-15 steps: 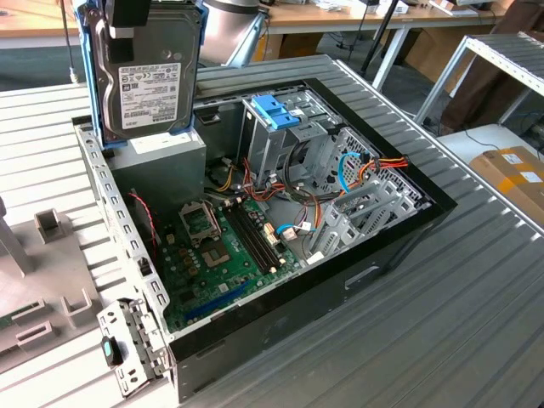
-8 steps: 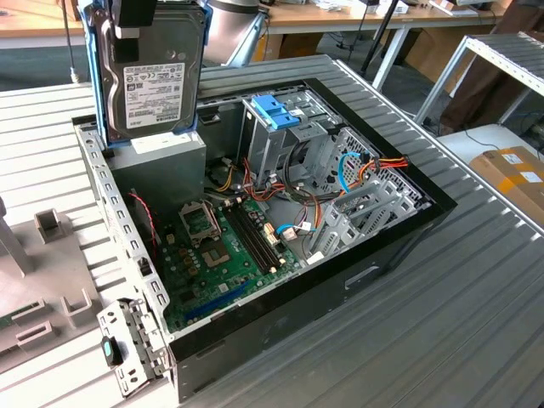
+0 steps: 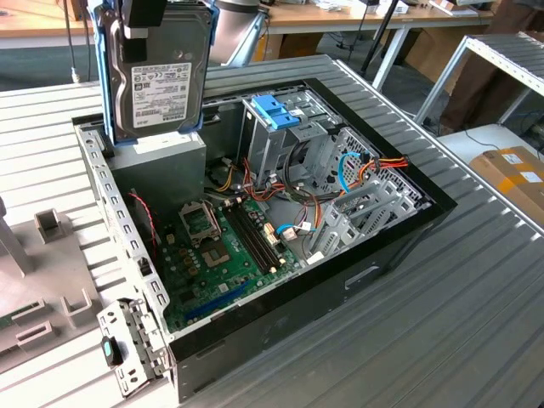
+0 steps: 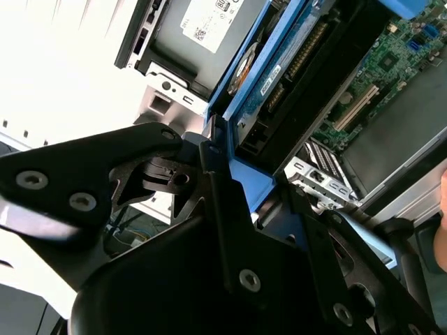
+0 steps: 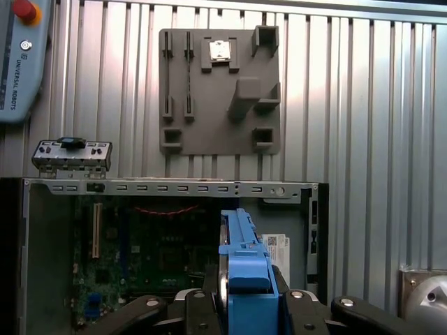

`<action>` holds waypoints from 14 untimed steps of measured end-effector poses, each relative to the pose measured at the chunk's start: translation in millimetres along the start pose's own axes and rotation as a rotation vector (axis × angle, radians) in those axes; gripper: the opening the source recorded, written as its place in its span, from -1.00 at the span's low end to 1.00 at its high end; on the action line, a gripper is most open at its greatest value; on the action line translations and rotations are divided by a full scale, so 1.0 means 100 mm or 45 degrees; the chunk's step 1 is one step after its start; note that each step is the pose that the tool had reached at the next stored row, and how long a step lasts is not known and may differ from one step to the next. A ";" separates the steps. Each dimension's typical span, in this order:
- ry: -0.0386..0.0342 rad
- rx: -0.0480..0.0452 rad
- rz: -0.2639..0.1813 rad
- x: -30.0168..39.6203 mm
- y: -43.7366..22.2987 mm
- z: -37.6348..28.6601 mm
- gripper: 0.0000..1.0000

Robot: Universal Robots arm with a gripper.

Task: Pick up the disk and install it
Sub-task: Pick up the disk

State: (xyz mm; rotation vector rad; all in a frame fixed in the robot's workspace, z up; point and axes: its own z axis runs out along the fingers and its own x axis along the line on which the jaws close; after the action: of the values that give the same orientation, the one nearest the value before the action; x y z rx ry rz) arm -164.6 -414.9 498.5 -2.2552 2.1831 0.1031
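Note:
The disk (image 3: 161, 72), a grey metal hard drive in a light-blue carrier frame, hangs upright on edge over the far left corner of the open computer case (image 3: 399, 238) in the exterior view. My gripper (image 3: 143, 19) is shut on its top edge. In the first wrist view the disk's blue frame edge (image 5: 244, 269) stands between the black fingers (image 5: 199, 307), above the case's inside. The second wrist view shows the disk's underside (image 4: 293, 63) and my gripper (image 4: 230, 174) clamped on the frame.
A metal drive cage with a blue latch (image 3: 276, 110) stands at the back of the case, beside coloured cables (image 3: 365, 170) and the green motherboard (image 3: 229, 246). A grey fixture plate (image 5: 220, 91) lies on the ribbed table next to the case. A teach pendant (image 5: 21, 56) lies further off.

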 end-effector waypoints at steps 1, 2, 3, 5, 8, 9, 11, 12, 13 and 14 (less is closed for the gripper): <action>0.0002 0.000 0.000 0.001 -0.020 0.000 -0.26; 0.0004 0.000 0.000 0.002 -0.047 0.001 -0.26; 0.0006 0.000 0.000 0.003 -0.082 0.002 -0.26; 0.0008 0.000 0.000 0.004 -0.101 0.003 -0.26; 0.0010 0.000 0.000 0.004 -0.119 0.003 -0.26; 0.0012 0.000 0.000 0.005 -0.132 0.003 -0.26; 0.0012 0.000 0.000 0.005 -0.149 0.004 -0.26; 0.0013 0.000 0.000 0.005 -0.153 0.004 -0.26; 0.0014 0.000 0.000 0.005 -0.163 0.004 -0.26; 0.0013 0.000 0.000 0.006 -0.172 0.005 -0.26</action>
State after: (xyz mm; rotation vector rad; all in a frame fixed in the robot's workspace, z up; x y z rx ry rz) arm -147.5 -414.9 497.3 -2.2558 2.1836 0.1020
